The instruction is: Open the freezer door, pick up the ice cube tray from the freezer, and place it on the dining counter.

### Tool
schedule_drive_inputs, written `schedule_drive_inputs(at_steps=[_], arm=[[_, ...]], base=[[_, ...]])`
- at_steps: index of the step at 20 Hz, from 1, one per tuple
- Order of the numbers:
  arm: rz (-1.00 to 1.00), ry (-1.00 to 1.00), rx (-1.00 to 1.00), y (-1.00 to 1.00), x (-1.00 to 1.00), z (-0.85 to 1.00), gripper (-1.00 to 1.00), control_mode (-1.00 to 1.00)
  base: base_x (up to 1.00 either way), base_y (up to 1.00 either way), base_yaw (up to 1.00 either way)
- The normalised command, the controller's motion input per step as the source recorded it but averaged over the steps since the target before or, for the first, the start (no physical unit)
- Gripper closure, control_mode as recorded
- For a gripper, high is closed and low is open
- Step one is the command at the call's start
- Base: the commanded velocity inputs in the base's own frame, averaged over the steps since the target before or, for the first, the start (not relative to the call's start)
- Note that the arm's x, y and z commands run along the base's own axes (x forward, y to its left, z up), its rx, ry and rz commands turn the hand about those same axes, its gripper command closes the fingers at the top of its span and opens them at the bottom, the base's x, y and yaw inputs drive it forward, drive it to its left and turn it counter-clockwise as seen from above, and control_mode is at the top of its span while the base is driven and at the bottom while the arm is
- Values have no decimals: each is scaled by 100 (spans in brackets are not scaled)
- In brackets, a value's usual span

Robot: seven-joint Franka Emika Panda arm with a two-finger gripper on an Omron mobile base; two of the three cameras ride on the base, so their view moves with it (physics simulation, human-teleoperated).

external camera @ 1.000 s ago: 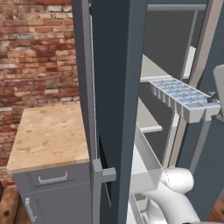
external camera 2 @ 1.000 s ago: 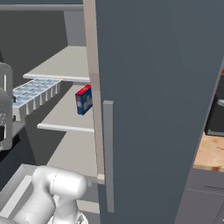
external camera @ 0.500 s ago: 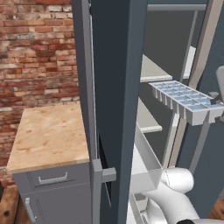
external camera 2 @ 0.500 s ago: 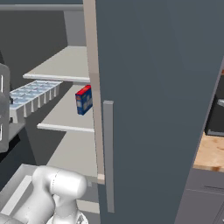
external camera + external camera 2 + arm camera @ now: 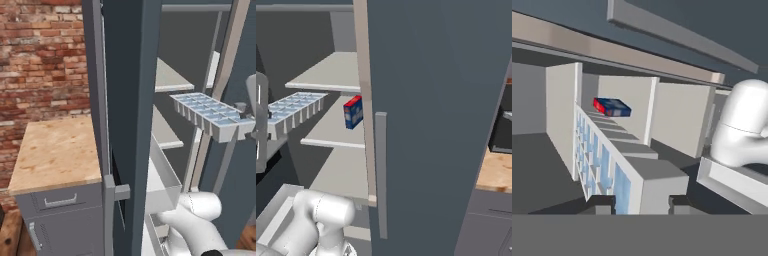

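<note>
The ice cube tray, pale blue-white with a grid of cells, hangs level in the air in front of the freezer's grey shelves. My gripper is shut on its near end at the right edge of the left base view. From the right base view the tray juts toward the shelves from the gripper. In the hand view the tray runs away from the fingertips, which clamp it. The freezer door stands swung open, edge-on. The dining counter is out of view.
A red-and-blue box stands on the middle shelf beside the beige centre strip. The closed plain door with its grey handle is on the right. A wood-topped grey cabinet and brick wall lie left of the open door.
The tray, still gripped, has drifted a little lower and outward from the shelves. Nothing else has moved.
</note>
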Motion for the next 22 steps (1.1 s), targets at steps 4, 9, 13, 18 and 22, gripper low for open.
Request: schedule_drive_inputs(at_steps=[4, 9, 13, 18, 22], arm=[[0, 0, 0, 0, 0, 0, 100, 100], [0, 0, 0, 0, 0, 0, 100, 100], [0, 0, 0, 0, 0, 0, 100, 100], [0, 0, 0, 0, 0, 0, 100, 100], [0, 0, 0, 0, 0, 0, 100, 100]], base=[[-86, -35, -4], [-73, -35, -33], [-33, -39, -71], [-4, -11, -90], [0, 0, -97]])
